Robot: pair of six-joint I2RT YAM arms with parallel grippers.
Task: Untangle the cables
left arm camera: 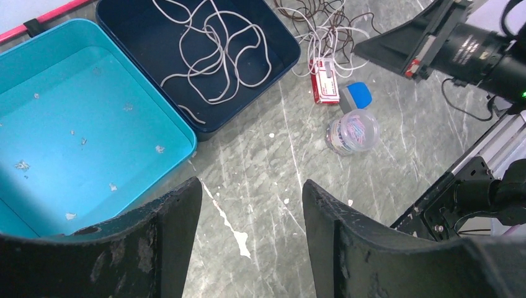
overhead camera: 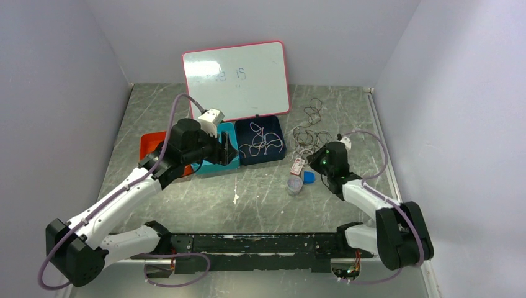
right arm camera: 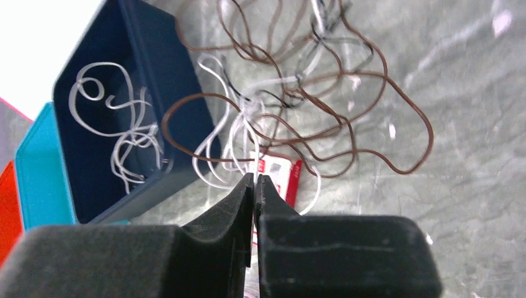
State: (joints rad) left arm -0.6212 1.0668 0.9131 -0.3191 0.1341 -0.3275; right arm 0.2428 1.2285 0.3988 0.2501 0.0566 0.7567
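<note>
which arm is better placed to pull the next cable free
Right. The right gripper sits at the tangled cables, jaws pinched shut, seemingly on a white strand. The left gripper hangs open near the teal bin, off the pile.

Rightmost tray [overhead camera: 260,159] of three sits before whiteboard [overhead camera: 236,81], one cable [overhead camera: 260,144] in it. Just right, tangled cables [overhead camera: 310,133] on surface [overhead camera: 248,198]; packet [overhead camera: 298,165] apparently under their near edge, jar [overhead camera: 294,184] nearer.

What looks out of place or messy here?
White flecks litter the teal tray, and white splashes mark the table beside it, which looks like leftover debris. A red-and-white packet lies at the cable tangle's edge. Fingers of the left gripper look scuffed.
</note>
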